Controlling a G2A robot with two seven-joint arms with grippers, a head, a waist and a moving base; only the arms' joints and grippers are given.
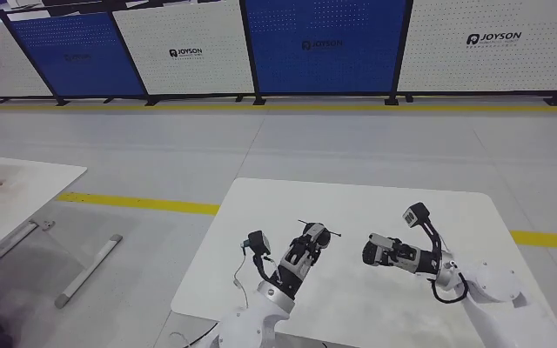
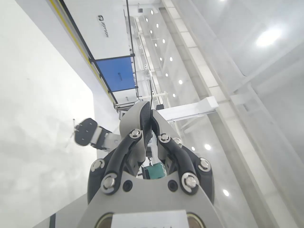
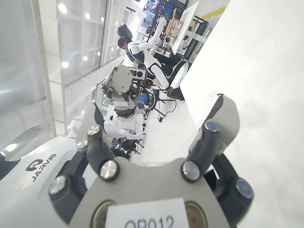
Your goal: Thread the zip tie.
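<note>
A thin black zip tie [image 1: 332,231] lies crosswise in my left gripper [image 1: 317,232], which is shut on it above the near middle of the white table [image 1: 392,204]. In the left wrist view the zip tie [image 2: 150,91] sticks out straight beyond the closed fingertips of the left gripper [image 2: 150,108]. My right gripper [image 1: 368,250] is a short way to the right of it, pointing toward it. In the right wrist view the right gripper [image 3: 159,111] stands open, fingers [image 3: 224,112] wide apart with nothing between them. The far gripper [image 2: 85,131] also appears in the left wrist view.
The table's left edge [image 1: 204,244] drops to the floor, where a grey bar [image 1: 87,270] lies. Another white table [image 1: 35,183] stands at the far left. Blue and white panels [image 1: 322,43] line the back.
</note>
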